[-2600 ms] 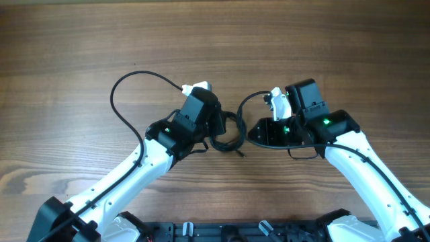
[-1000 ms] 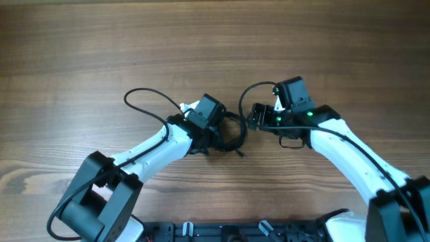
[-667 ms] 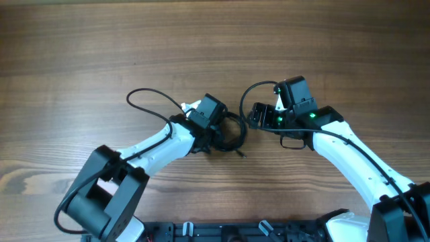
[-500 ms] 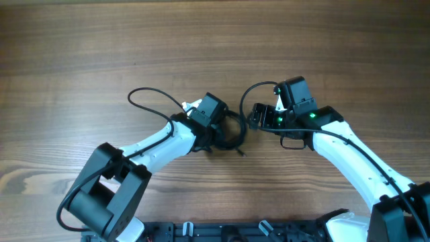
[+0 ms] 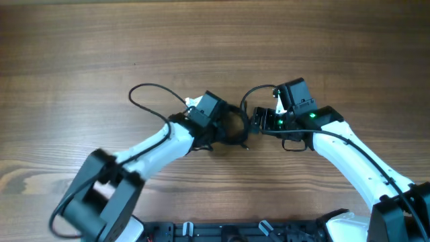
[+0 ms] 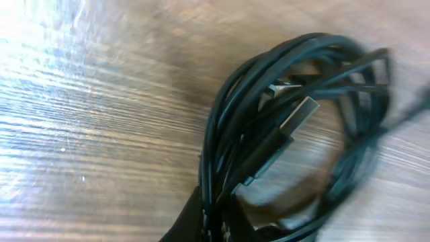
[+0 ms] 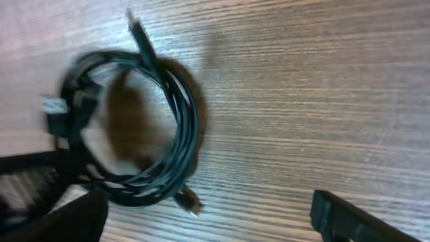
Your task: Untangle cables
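Observation:
The cables (image 5: 236, 128) are one small coil of thin black wire on the wooden table, between the two arms. In the left wrist view the coil (image 6: 349, 148) fills the right half of the frame, with a flat metal plug (image 6: 299, 114) across its middle. My left gripper (image 6: 211, 225) is shut on several strands at the coil's near edge; from overhead it (image 5: 218, 129) sits at the coil's left side. My right gripper (image 7: 205, 208) is open, its dark fingers (image 7: 349, 218) wide apart. The coil (image 7: 178, 121) lies ahead of it, and a plug end (image 7: 190, 200) points between the fingers.
The left arm's own thicker black wiring (image 5: 144, 91) loops out over the table (image 5: 215, 40) behind its wrist. The right arm's wiring (image 5: 255, 91) arcs above the coil. The robot base (image 5: 235, 232) runs along the near edge.
My left gripper has shut on the coil's strands. The coil has shifted slightly toward the right gripper, and the left arm is blurred with movement. The right gripper stays open.

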Robot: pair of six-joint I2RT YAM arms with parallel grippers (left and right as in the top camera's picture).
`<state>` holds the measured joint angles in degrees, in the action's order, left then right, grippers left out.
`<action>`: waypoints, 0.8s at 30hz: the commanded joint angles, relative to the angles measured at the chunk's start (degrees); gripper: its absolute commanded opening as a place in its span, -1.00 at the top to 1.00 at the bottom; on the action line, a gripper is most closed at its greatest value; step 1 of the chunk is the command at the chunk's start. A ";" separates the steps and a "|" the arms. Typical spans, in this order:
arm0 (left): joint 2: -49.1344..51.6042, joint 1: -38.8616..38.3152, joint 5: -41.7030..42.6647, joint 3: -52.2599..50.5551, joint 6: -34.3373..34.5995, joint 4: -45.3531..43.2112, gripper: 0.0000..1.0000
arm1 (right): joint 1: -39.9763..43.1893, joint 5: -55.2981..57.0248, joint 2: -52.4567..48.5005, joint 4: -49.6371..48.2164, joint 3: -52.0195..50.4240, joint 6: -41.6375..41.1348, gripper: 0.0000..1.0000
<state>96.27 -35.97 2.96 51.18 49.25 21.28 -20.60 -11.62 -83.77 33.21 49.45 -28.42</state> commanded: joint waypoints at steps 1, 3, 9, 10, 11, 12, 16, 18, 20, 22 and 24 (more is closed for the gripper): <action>-9.75 0.11 -0.26 1.73 -4.33 1.60 0.92 | -0.17 -3.61 0.74 0.04 -0.35 6.16 -0.78; -13.20 0.37 -1.18 1.73 -4.35 3.34 0.92 | -0.17 -6.10 0.74 -0.85 -0.35 6.21 -0.65; -20.28 0.57 -2.16 1.73 -4.57 7.63 0.92 | -0.17 -18.91 0.74 -7.78 -0.35 9.35 -0.50; -20.68 0.57 -2.16 1.73 -4.81 8.17 0.92 | -0.17 -19.56 0.74 -8.22 -0.35 9.40 -0.51; -21.09 0.55 -2.16 1.73 -5.42 8.72 0.92 | -0.17 -20.28 0.74 -8.74 -0.35 9.44 -0.51; -21.33 0.55 -2.25 1.73 -5.60 9.35 0.92 | -0.17 -20.68 0.74 -9.03 -0.35 9.40 -0.50; -21.38 0.55 -2.40 1.70 -5.57 10.62 0.92 | -0.17 -21.46 0.74 -10.29 -0.35 9.33 -0.50; -21.38 0.57 -2.38 1.73 -5.57 10.51 0.92 | -0.17 -21.44 0.74 -10.62 -0.35 8.94 -0.33; -21.38 0.57 -2.36 1.73 -5.55 10.47 0.92 | -0.17 -21.44 0.74 -11.19 -0.35 8.72 -0.01; -21.40 0.57 -2.36 1.73 -5.53 10.45 0.92 | -0.17 -21.11 0.74 -11.72 -0.35 8.61 0.29; -21.57 0.55 -2.10 1.79 -5.53 10.47 0.92 | -0.17 -19.41 0.74 -11.93 -0.35 7.17 0.38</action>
<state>76.03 -35.62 1.39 51.81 45.01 32.01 -20.60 -31.53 -83.77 21.78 49.19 -20.14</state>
